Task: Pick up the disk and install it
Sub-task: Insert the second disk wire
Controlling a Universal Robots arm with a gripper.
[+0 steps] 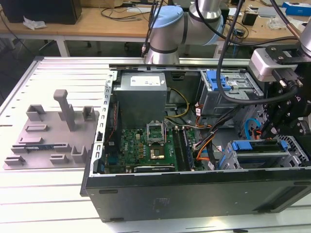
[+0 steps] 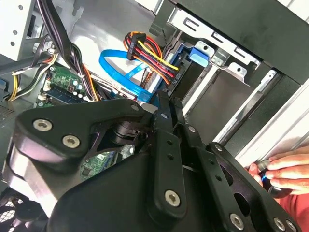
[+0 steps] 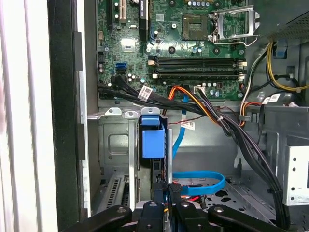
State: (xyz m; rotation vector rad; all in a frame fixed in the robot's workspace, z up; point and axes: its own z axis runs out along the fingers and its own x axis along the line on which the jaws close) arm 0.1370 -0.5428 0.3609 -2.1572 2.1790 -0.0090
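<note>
Gripper [image 3: 166,193] is down in the drive-bay corner of the open PC case [image 1: 194,191], fingers drawn nearly together with a narrow gap. In the first wrist view the tips sit right at the rear edge of the disk [image 3: 153,140], which stands on edge in the drive cage [image 3: 113,154], blue carrier bracket facing us. We can't tell whether the tips pinch the bracket or just press against it.

The disk looks seated in its slot already, in line with the gripper and just ahead of the fingertips. We judge the narrow, nearly closed posture is what lets the fingers fit between the cage walls and push along the slot axis.

Blue data cable [image 3: 203,181] loops just beside the fingers; the red-yellow-black power bundle [image 2: 152,55] hangs near the same bay in the second wrist view, likely kept loose for hookup.

Motherboard [image 3: 183,48] lies further ahead of the gripper, well apart from it.

A person's hand [image 2: 285,169] holds a small dark object off to one side of the gripper, outside the case edge.

In the exterior view the grey parts fixture [image 1: 51,133] sits on the desk [image 1: 39,194], well away from the gripper, across the case.
</note>
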